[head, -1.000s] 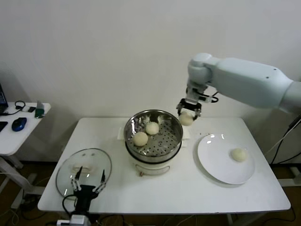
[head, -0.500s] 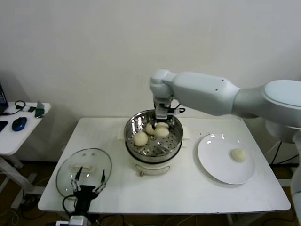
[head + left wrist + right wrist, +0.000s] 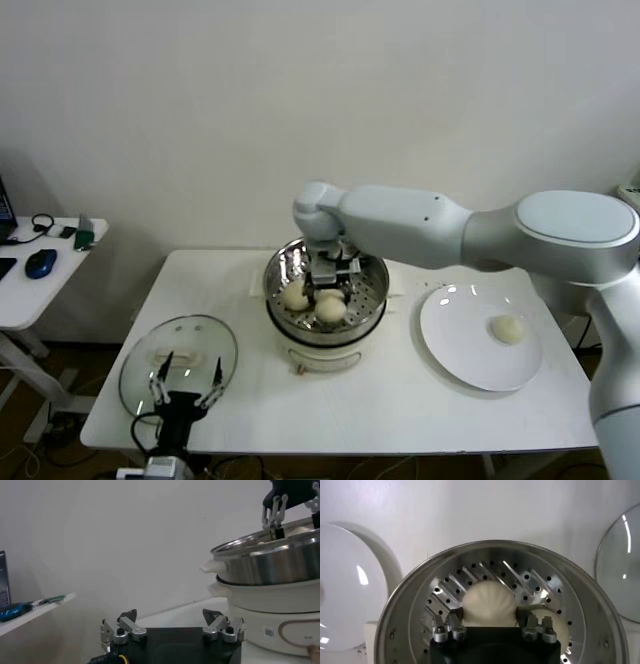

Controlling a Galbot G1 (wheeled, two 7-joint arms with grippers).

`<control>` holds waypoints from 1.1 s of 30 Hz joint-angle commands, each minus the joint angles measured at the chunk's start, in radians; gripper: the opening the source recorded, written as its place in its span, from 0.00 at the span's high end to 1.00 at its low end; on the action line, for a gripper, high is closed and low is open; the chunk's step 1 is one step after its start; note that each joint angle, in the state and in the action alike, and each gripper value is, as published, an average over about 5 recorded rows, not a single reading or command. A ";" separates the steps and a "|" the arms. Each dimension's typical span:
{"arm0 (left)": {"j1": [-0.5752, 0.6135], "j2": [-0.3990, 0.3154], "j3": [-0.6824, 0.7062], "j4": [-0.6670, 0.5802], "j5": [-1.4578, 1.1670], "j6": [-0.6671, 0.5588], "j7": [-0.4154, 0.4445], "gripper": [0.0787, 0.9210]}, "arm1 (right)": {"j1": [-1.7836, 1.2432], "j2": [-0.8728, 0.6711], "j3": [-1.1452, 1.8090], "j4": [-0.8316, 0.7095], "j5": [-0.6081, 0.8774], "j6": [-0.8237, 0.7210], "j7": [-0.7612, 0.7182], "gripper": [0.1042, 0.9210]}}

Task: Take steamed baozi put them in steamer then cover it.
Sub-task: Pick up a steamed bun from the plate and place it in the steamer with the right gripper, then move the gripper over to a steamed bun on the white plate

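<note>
The right hand is down inside the steamer, reaching in from above with its arm stretched across from the right side of the bench. In the right wrist view its fingers stand apart on either side of a bun, close to the bun's flanks; whether they press on it or stand just clear cannot be told. That bun rests on the holed floor of the steamer, right between the fingers.

In the head view two buns show in the steamer below the hand: one to the hand's left and one just in front of it, nearer the robot. A further bun shows at the edge of the right wrist view, just beside the one between the fingers. The steamer sits on its white cooker base.

Well to the right of the right hand, a white plate lies on the bench with one bun on it.

The left hand waits low at the near edge of the bench, well apart from the steamer, its fingers spread wide and holding nothing. Just beyond it lies the glass lid, flat on the bench. A small side table stands off to the left of that hand.
</note>
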 commanded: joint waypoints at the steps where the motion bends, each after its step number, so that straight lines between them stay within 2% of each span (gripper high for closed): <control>1: -0.001 -0.001 -0.001 0.004 -0.001 -0.004 -0.001 0.12 | -0.021 0.019 -0.003 0.005 -0.002 -0.008 -0.014 0.21; 6: -0.002 -0.001 -0.002 0.008 -0.003 -0.003 -0.002 0.12 | -0.010 0.005 0.010 0.006 0.004 -0.013 -0.028 0.13; 14: -0.004 0.000 -0.002 0.014 -0.005 -0.005 -0.002 0.12 | 0.069 -0.090 0.058 -0.008 0.058 -0.071 -0.009 0.12; 19: -0.003 0.001 -0.001 0.016 -0.008 -0.008 -0.002 0.12 | 0.167 -0.268 0.004 0.013 0.157 -0.225 0.089 0.12; 24: -0.005 0.002 -0.001 0.018 -0.012 -0.008 -0.001 0.12 | 0.269 -0.465 -0.144 0.096 0.242 -0.460 0.272 0.12; 29: 0.004 0.006 0.005 0.019 -0.018 -0.006 -0.001 0.12 | 0.261 -0.624 -0.161 0.119 0.299 -0.631 0.277 0.12; 33: 0.012 0.005 0.008 0.017 -0.015 -0.005 -0.001 0.12 | 0.179 -0.747 -0.119 0.120 0.310 -0.711 0.259 0.12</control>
